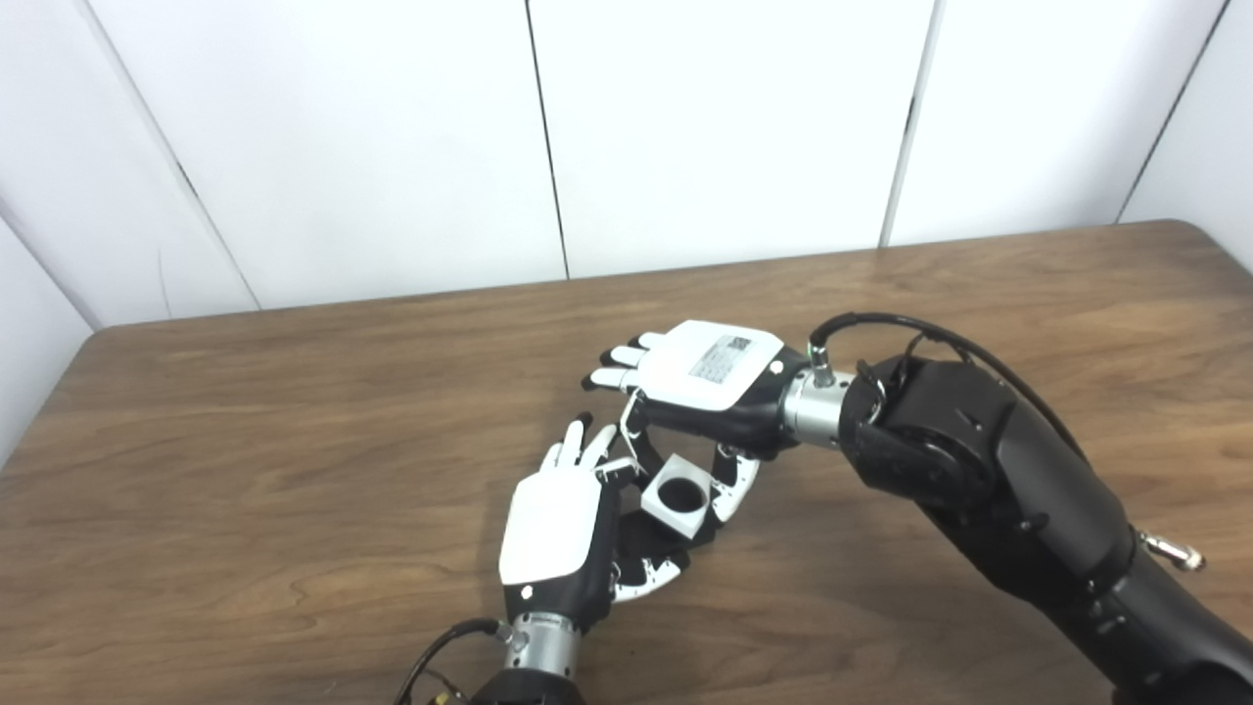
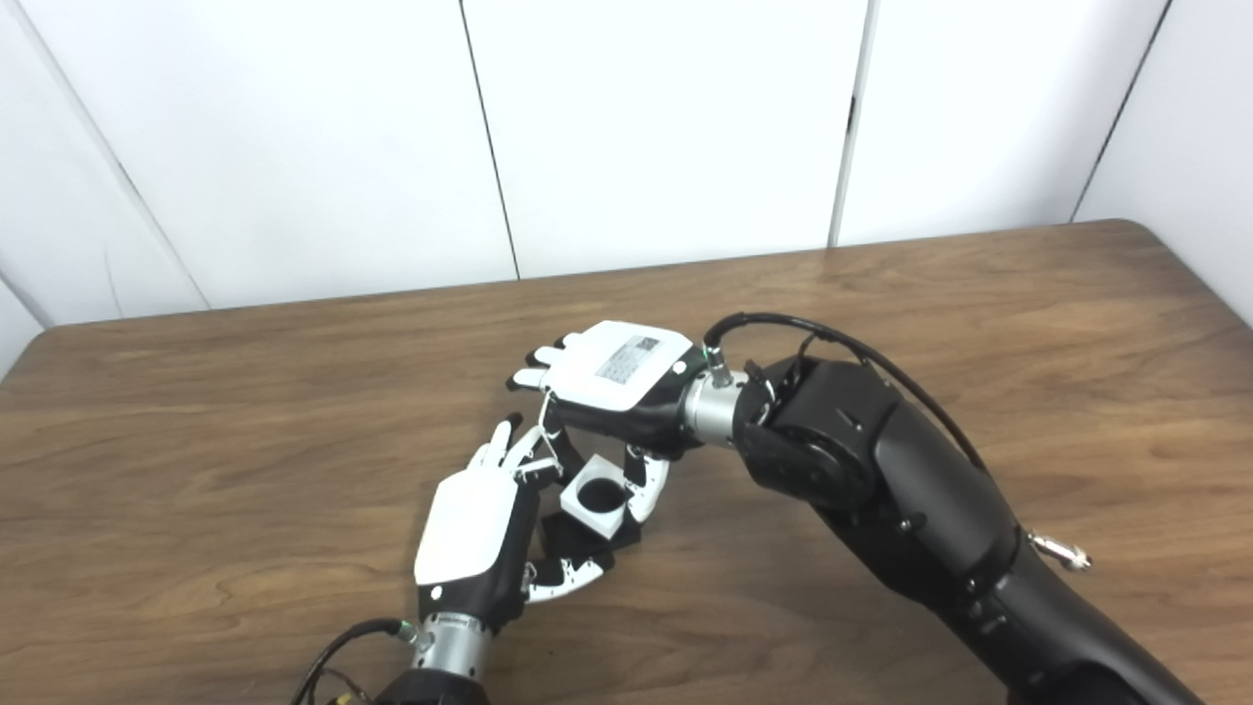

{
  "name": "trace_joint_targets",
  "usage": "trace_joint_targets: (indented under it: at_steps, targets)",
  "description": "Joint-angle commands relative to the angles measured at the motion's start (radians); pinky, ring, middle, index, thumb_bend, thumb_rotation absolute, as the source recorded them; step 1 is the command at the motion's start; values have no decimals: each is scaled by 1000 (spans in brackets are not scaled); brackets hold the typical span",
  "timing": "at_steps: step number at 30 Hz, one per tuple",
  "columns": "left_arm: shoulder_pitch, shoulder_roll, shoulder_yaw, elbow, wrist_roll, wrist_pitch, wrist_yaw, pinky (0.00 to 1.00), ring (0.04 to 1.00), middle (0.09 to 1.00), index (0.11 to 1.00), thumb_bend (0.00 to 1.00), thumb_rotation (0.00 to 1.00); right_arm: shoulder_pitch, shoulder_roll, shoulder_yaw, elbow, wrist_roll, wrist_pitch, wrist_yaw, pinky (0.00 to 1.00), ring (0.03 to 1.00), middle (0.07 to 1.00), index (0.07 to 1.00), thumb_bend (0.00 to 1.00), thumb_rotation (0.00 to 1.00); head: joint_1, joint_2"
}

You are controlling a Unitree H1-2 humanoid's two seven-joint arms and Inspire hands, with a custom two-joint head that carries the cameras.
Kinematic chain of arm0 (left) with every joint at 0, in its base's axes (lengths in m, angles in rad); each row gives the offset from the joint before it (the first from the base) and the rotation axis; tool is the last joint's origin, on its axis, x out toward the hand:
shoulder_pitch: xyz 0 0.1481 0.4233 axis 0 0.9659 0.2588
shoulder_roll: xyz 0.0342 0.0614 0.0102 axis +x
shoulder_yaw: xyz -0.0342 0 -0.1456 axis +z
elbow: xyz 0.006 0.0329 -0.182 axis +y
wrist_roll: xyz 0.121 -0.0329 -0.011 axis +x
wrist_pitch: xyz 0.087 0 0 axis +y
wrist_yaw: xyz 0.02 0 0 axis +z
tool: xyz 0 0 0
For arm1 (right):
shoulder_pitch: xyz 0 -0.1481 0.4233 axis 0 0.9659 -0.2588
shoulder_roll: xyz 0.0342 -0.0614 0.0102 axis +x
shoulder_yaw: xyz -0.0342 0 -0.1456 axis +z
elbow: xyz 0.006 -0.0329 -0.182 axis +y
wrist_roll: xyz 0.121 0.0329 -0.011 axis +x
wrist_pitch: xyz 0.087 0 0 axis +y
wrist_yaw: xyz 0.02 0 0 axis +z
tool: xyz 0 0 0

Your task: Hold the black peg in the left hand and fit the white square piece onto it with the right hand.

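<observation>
The white square piece with a round hole hangs just above the table, pinched between the thumb and fingers of my right hand, which reaches in palm down from the right. Directly beneath it is the black peg, mostly hidden, held in my left hand between palm and thumb. The piece rests against the top of the peg. How far the peg reaches into the dark hole cannot be seen. The two hands touch around the piece.
The brown wooden table stretches out on all sides of the hands. A white panelled wall stands behind its far edge. My right forearm lies across the right front of the table.
</observation>
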Motion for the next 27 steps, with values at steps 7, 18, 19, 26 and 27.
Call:
trace_joint_targets:
  at_steps: [7, 18, 19, 26, 27]
  targets:
    - [7, -7, -1, 21, 21, 34, -24, 968, 1000, 925, 494, 504, 70, -29, 10, -10, 22, -8, -44, -40, 1000, 1000, 971, 489, 524, 131, 1, 1]
    - [8, -17, -3, 11, 23, 42, -35, 975, 1000, 926, 494, 505, 70, -26, 10, -15, 37, -8, -40, -33, 992, 1000, 973, 490, 523, 131, 6, 5]
    - [8, -19, -3, 11, 23, 43, -35, 975, 1000, 926, 494, 505, 70, -26, 9, -16, 39, -7, -43, -35, 987, 1000, 972, 490, 523, 131, 7, 6]
    - [8, -27, 0, 9, 14, 45, -33, 999, 1000, 934, 494, 504, 69, -27, 0, -14, 56, -2, -56, -45, 969, 1000, 971, 490, 523, 131, 10, 6]
    - [8, -28, 1, 9, 12, 45, -33, 1000, 1000, 935, 494, 504, 68, -27, -1, -14, 57, -1, -55, -44, 966, 1000, 973, 491, 523, 131, 10, 5]
